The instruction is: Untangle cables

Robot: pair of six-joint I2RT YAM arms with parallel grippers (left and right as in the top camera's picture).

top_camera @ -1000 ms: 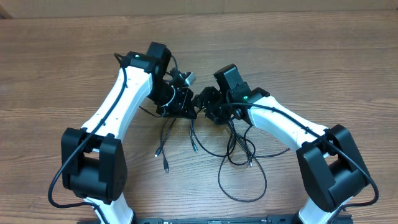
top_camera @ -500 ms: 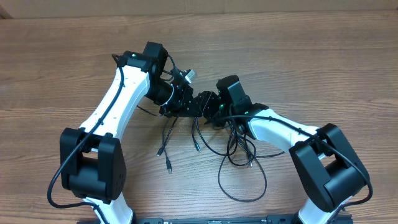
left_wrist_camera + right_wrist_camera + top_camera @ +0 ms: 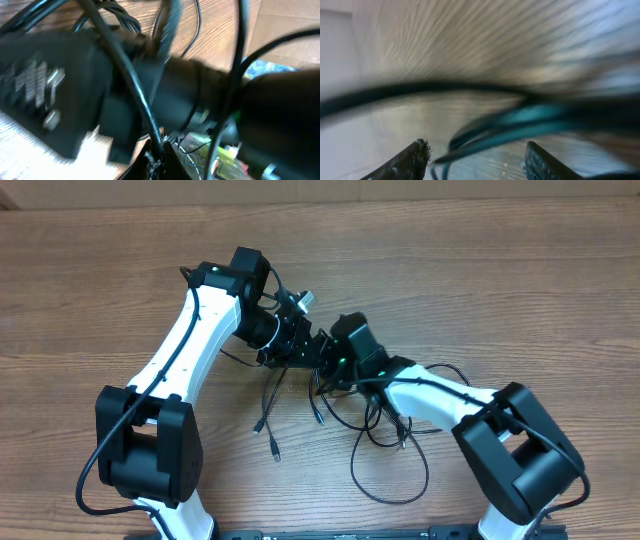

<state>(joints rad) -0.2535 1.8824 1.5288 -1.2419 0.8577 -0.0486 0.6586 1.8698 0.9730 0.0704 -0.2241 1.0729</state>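
The cables (image 3: 386,423) are thin black cords, tangled in loops at the table's middle, with loose plug ends (image 3: 273,448) trailing toward the front. My left gripper (image 3: 303,346) is shut on one strand, and the left wrist view shows that cable (image 3: 148,116) pinched between its fingertips (image 3: 161,161). My right gripper (image 3: 324,364) sits right against the left one, open. In the right wrist view blurred strands (image 3: 520,125) pass between its spread fingers (image 3: 415,156) without being pinched. The right gripper's dark body (image 3: 200,100) fills most of the left wrist view.
The wooden table (image 3: 520,270) stretches bare behind and to both sides. Both arm bases (image 3: 150,450) stand at the front edge with thicker black leads running along them. One long cable loop (image 3: 400,480) reaches toward the front between the bases.
My right gripper has swung left until it is against the left gripper. The left gripper has shifted slightly right, still holding its strand, and the hanging plug ends have drifted a little.
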